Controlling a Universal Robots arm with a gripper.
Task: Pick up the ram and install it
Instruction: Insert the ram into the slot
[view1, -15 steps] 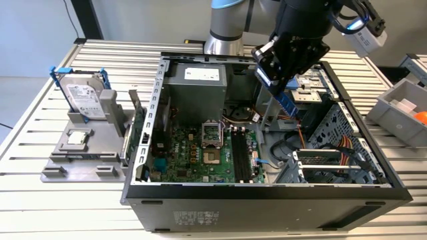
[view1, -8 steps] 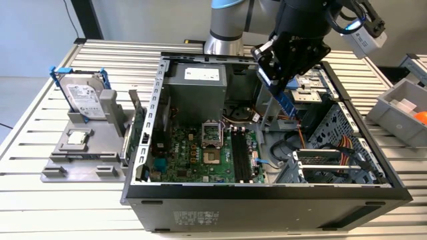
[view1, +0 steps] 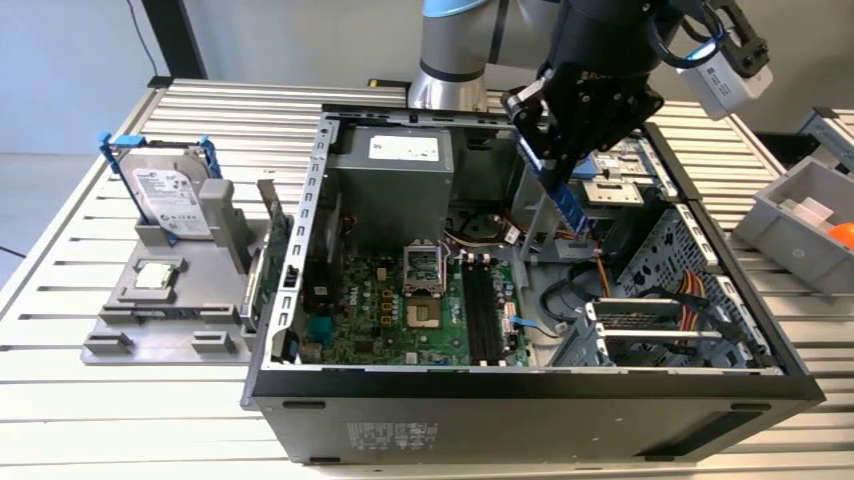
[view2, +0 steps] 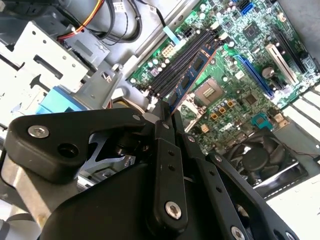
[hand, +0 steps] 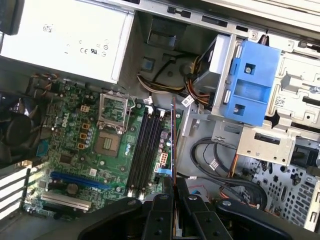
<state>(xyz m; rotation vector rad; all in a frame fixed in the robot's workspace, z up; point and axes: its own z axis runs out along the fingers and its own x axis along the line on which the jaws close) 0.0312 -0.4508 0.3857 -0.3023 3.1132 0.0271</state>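
An open computer case (view1: 534, 390) lies on the counter (view1: 80, 400), motherboard (view1: 387, 310) inside, the power supply (view1: 394, 175) behind it. A stand (view1: 167, 300) holding a hard drive (view1: 174, 195) sits at the exterior view's left; a bin (view1: 801, 215) at its right.

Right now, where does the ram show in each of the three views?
Exterior view: the ram hangs from the pincer above the open case, to the right of the motherboard.
Second wrist view: the ram runs from the pincer out over the board.
First wrist view: the ram is edge-on, a thin line beside the slots.
Shared landmark: the black memory slots.
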